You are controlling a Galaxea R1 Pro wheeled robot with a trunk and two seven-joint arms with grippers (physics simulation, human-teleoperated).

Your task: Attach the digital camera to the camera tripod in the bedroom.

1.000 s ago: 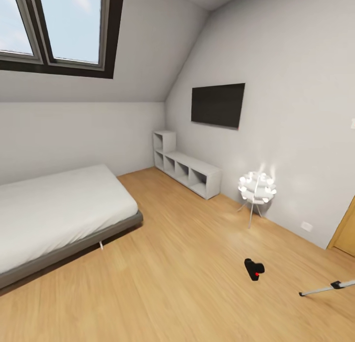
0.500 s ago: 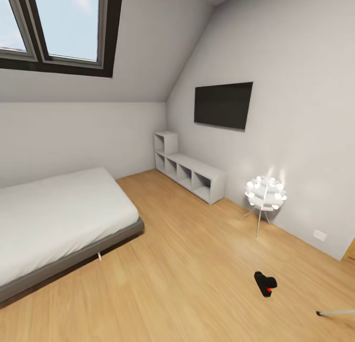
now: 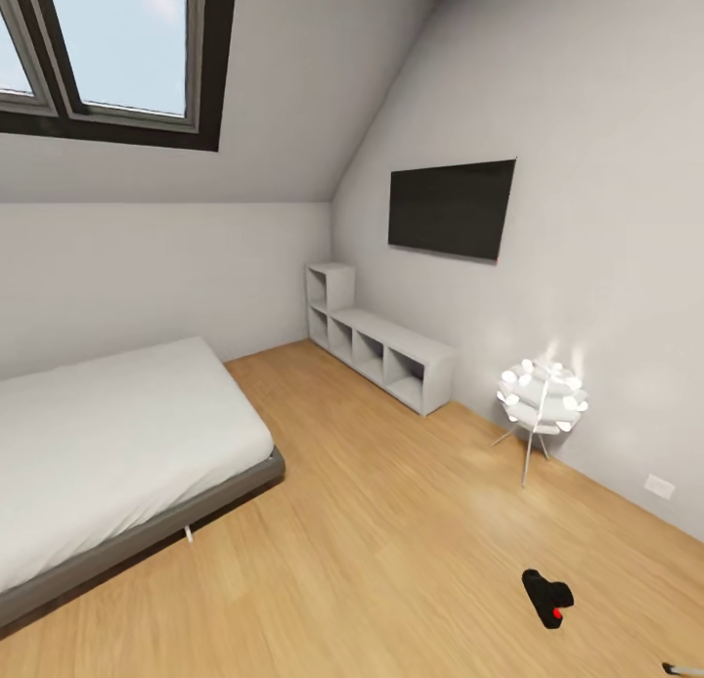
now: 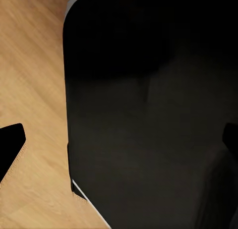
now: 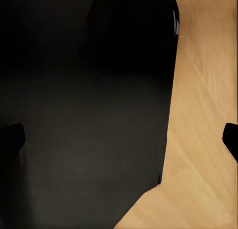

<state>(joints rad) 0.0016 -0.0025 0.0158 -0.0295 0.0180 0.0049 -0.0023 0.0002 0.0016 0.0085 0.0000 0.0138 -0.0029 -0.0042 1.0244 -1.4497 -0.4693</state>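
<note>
While the digital camera [image 3: 548, 598] lay on the bedroom's wood floor [image 3: 391, 541], well apart from the bed [image 3: 117, 443] and near a lit floor lamp [image 3: 541, 402]; both claws' states could not be told.

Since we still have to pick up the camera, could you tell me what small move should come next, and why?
Probably turn the base and head toward the right and tilt down. The camera lies on the wood floor near the head view's lower right corner, and only a tip of the tripod shows at the very edge. Centring both would let an arm reach.
</note>
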